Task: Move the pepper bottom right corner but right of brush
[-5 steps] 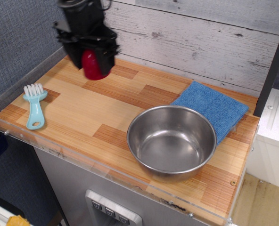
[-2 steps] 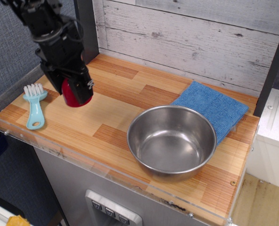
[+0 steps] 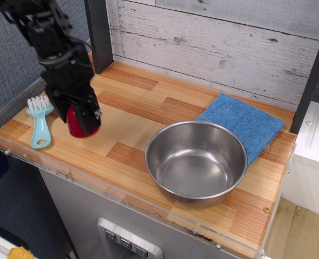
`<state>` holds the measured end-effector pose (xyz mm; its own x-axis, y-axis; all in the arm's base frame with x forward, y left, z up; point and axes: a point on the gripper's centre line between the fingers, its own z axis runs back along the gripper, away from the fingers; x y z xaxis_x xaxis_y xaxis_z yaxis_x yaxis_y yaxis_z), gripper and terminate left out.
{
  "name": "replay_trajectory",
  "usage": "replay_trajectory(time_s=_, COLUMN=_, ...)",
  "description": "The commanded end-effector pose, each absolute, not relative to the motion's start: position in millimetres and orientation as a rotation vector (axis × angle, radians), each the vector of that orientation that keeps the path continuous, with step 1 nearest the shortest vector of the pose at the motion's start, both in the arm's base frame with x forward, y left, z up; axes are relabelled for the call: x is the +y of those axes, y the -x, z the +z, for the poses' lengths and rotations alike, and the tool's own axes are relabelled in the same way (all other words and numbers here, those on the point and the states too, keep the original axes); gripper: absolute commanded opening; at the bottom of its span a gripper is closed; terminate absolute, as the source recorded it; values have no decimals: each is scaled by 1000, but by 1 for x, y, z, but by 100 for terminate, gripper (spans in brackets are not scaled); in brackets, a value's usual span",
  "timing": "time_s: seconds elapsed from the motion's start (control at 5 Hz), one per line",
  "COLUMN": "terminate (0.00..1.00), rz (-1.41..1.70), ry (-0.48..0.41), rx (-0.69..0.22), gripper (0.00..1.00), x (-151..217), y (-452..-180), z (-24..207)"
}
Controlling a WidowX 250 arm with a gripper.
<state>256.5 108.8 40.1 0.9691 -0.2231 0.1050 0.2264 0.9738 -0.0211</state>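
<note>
My black gripper (image 3: pixel 80 117) is shut on the dark-red glossy pepper (image 3: pixel 78 124) and holds it low over the wooden board, just right of the brush. The light-blue brush (image 3: pixel 40 121) with white bristles lies flat near the board's left front corner, its handle pointing toward the front edge. The pepper's upper part is hidden between my fingers; I cannot tell whether its base touches the board.
A steel bowl (image 3: pixel 196 160) stands at the front middle-right. A blue cloth (image 3: pixel 242 122) lies behind it at the right. A clear plastic rim (image 3: pixel 84 181) runs along the front edge. A dark post (image 3: pixel 98 33) stands at the back left.
My gripper has carried the pepper from high above the back left of the board down and forward-left, ending low beside the brush.
</note>
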Motion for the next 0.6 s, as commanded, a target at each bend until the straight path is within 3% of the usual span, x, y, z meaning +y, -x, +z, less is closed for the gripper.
replay_trajectory(time_s=0.0, terminate=0, rz=-313, ry=-5, rx=-43, gripper=0, x=103, y=-246, z=34)
replay_trajectory(time_s=0.4, terminate=0, rz=-355, ry=-10, rx=4, gripper=0, x=100, y=-243, z=24)
